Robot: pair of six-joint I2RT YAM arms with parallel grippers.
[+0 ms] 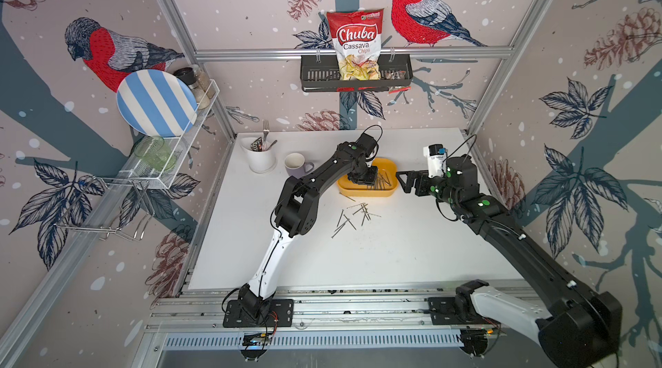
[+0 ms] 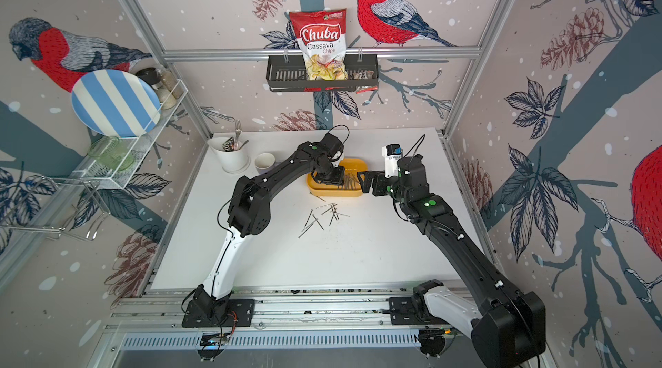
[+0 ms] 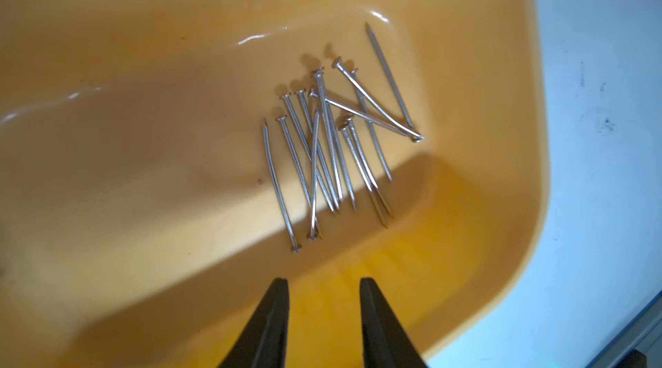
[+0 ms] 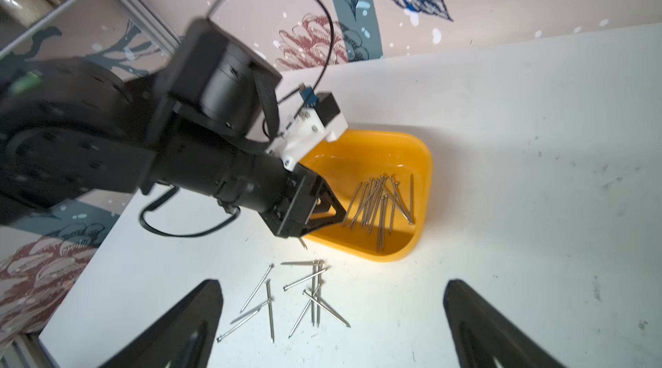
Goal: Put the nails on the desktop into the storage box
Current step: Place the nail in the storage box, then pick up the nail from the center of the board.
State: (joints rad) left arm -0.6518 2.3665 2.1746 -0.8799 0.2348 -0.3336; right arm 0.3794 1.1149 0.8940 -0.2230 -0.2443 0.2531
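Since the left arm's black parallel gripper (image 3: pixel 323 282) hangs just above the shallow yellow plastic storage box (image 3: pixel 465 226) with its jaws parted and nothing between them, this reads as the release step of one delivery. Its tips point down into the box's near wall so that anything let go lands inside the rim.

In that box lie a dozen or so thin grey metal nails (image 3: pixel 322 148), flat on the floor, roughly parallel with a few crossing, gathered towards the right end of the box.

The remaining loose nails (image 1: pixel 353 217) lie in a scatter on the flat white desktop (image 1: pixel 394 258) near the front of the box, and one stray nail (image 4: pixel 303 242) lies just beside its front wall.

The right arm's black gripper (image 4: pixel 332 282) waits beside the right end of the box with its jaws spread wide and empty, and it looks over that scatter, probably ready for the next pick.

Left of the box stand a pale mug (image 1: pixel 297 165), apparently empty, and a white cylindrical holder (image 1: pixel 259 156) with a fork and spoon in it.
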